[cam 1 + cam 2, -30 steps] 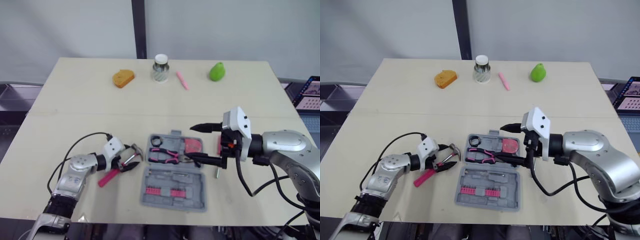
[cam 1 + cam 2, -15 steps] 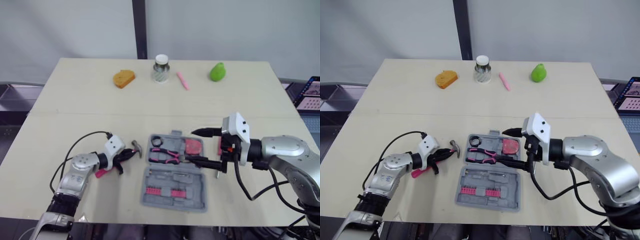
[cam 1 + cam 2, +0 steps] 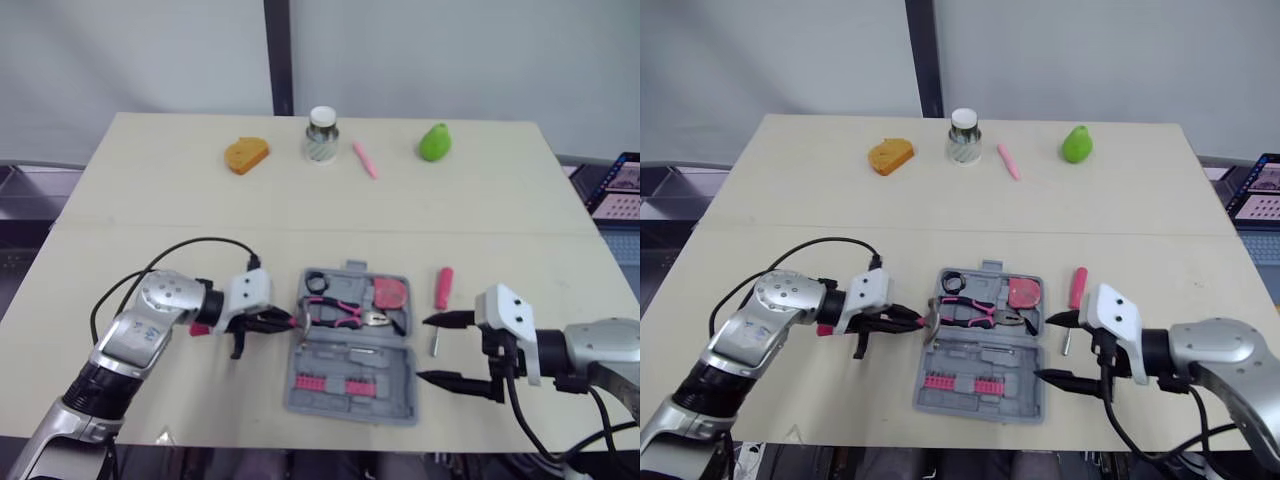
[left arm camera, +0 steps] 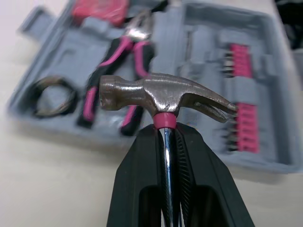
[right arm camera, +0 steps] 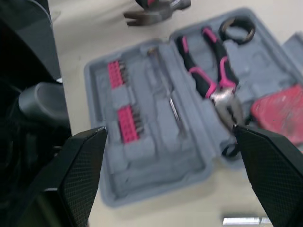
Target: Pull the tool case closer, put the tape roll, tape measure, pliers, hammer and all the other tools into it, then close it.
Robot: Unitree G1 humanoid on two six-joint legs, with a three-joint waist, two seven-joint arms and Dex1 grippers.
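Note:
The grey tool case (image 3: 350, 352) lies open at the table's front centre. In it are a black tape roll (image 3: 315, 283), pink-handled pliers (image 3: 345, 312), a red tape measure (image 3: 390, 292) and pink bits (image 3: 335, 385). My left gripper (image 3: 272, 322) is shut on the hammer (image 4: 163, 97) just below its steel head, which sits at the case's left edge. The hammer's pink handle (image 3: 200, 328) sticks out behind the fingers. My right gripper (image 3: 428, 349) is open, right of the case and well above the table. A pink-handled screwdriver (image 3: 443, 288) lies just beyond it.
Along the far edge stand an orange sponge (image 3: 246, 155), a small jar (image 3: 321, 135), a pink marker (image 3: 364, 160) and a green pear (image 3: 433, 143). A laptop (image 3: 622, 185) shows past the table's right edge.
My left gripper has shut on the hammer and carried it right, up to the case's left edge. The right gripper has drawn back from over the case to its right.

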